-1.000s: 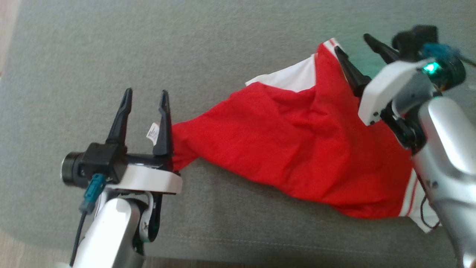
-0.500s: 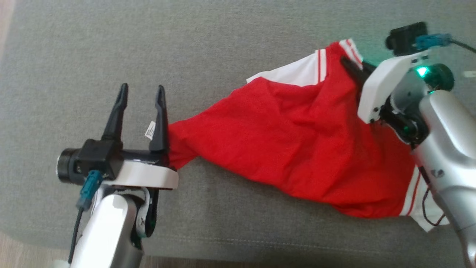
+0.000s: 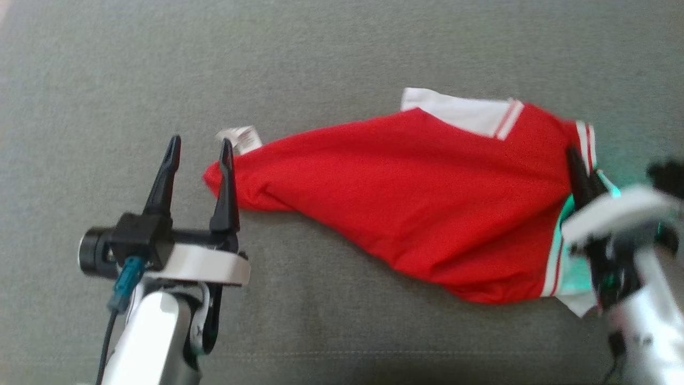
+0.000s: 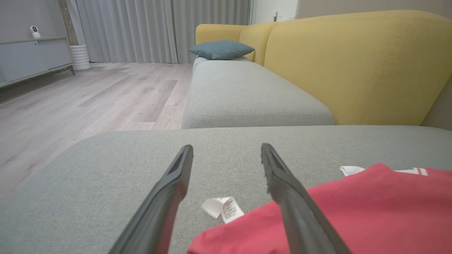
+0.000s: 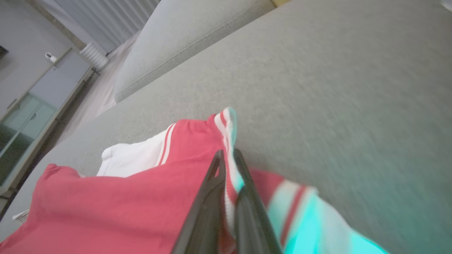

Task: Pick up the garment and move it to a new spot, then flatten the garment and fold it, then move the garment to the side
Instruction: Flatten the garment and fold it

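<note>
The right hand (image 5: 227, 153) pinched only the hem of the red, white-trimmed cloth garment (image 3: 406, 198), the left hand (image 3: 199, 144) gaping empty; dragging could slip it.

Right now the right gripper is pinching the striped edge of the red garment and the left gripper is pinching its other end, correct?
Not quite: the left gripper is open and holds nothing, as the left wrist view shows. The right gripper does pinch the red garment at its striped edge.
</note>
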Motion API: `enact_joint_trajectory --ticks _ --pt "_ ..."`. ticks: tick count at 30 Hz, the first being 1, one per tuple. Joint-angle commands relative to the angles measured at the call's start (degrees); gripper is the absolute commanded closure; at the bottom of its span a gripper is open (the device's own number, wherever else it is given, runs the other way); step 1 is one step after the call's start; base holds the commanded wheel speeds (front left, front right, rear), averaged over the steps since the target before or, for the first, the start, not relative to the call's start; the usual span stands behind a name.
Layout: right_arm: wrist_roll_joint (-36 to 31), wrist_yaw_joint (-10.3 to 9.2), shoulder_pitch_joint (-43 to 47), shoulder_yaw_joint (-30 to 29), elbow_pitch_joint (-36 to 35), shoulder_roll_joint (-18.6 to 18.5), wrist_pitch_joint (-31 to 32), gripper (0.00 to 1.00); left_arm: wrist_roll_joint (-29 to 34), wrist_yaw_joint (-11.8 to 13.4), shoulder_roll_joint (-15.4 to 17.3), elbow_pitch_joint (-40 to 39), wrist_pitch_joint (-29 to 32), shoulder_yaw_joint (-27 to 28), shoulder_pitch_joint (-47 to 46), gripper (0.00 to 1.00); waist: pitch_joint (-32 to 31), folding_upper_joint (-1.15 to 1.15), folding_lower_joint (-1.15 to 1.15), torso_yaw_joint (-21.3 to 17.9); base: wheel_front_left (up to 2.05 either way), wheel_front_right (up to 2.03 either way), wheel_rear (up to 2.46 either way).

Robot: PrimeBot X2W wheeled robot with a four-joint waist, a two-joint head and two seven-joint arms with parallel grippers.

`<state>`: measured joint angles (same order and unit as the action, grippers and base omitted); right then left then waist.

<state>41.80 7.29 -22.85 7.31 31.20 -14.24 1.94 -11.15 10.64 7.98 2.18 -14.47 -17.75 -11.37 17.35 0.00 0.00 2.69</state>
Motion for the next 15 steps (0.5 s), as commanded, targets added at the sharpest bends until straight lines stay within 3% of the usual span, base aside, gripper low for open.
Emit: enact_joint_trajectory --ticks 1,7,8,9,10,15 --pt "-0.1 0.20 3.0 -1.0 -3.0 1.1 -2.1 1.00 0.5 0.0 1.0 -1.5 -0.5 2.5 0.0 0.00 -0.9 0.00 0.00 -1.3 0.00 0.00 0.00" --pt "-1.5 0.20 11.3 -4.8 -7.9 5.2 -5.6 1.00 0.5 -0.1 1.7 -1.4 -0.5 2.9 1.0 0.00 -1.8 0.00 0.00 -3.2 0.00 0.00 0.00" --pt "-2.1 0.20 12.5 -5.0 -8.9 5.9 -5.5 0.74 0.4 -0.1 1.8 -1.4 -0.5 3.0 1.2 0.00 -1.9 0.00 0.00 -3.6 0.00 0.00 0.00" --pt "-2.7 0.20 13.4 -5.3 -9.9 6.5 -5.5 0.33 0.4 -0.1 1.9 -1.3 -0.5 3.0 1.4 0.00 -2.0 0.00 0.00 -3.8 0.00 0.00 0.00" --pt "-3.4 0.20 14.1 -5.8 -11.0 7.0 -5.9 0.00 0.4 -0.1 2.0 -1.3 -0.5 3.0 1.5 0.00 -2.1 0.00 0.00 -4.1 0.00 0.00 0.00" --pt "-11.6 0.20 15.4 -8.1 -17.0 7.0 -8.3 0.00 0.1 0.0 2.3 -0.8 -0.4 3.0 1.9 0.00 -2.8 0.00 0.00 -4.7 0.00 0.00 0.00"
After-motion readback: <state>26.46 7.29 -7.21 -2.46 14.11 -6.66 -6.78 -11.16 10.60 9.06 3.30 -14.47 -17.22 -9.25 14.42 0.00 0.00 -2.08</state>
